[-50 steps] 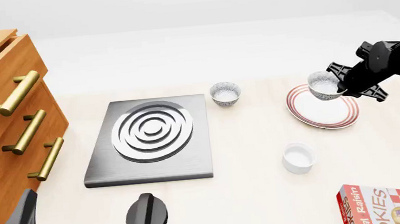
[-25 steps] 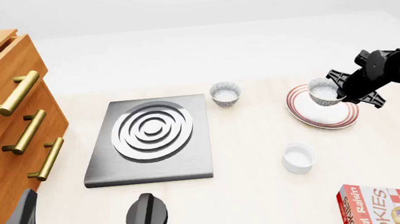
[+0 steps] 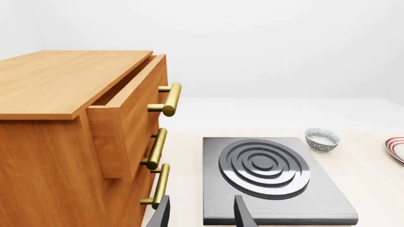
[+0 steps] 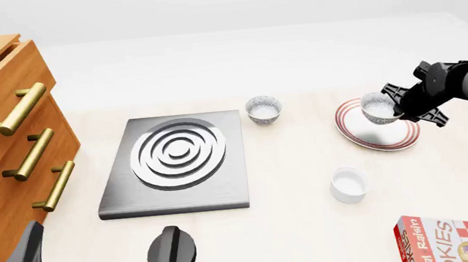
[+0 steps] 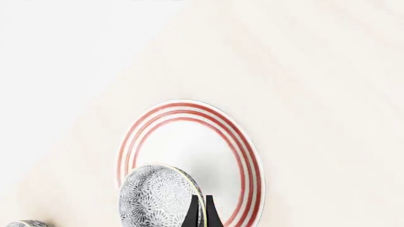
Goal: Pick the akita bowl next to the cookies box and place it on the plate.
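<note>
My right gripper point(image 4: 396, 109) was closed on the rim of the akita bowl point(image 4: 378, 107), one finger inside and one outside, holding it above the plate point(image 4: 376, 132) near the plate's far edge. In my judgement, the main risk was a release while the bowl hung off-centre: it could land on the ringed rim, tip and roll onto the table point(image 4: 289, 183). The narrow rim pinch could also let the bowl pivot during descent. The second patterned bowl point(image 4: 262, 109) and the cookies box point(image 4: 457, 238) were well apart. My left gripper point(image 3: 200, 216) sat parked with its fingers parted, holding nothing.
</note>
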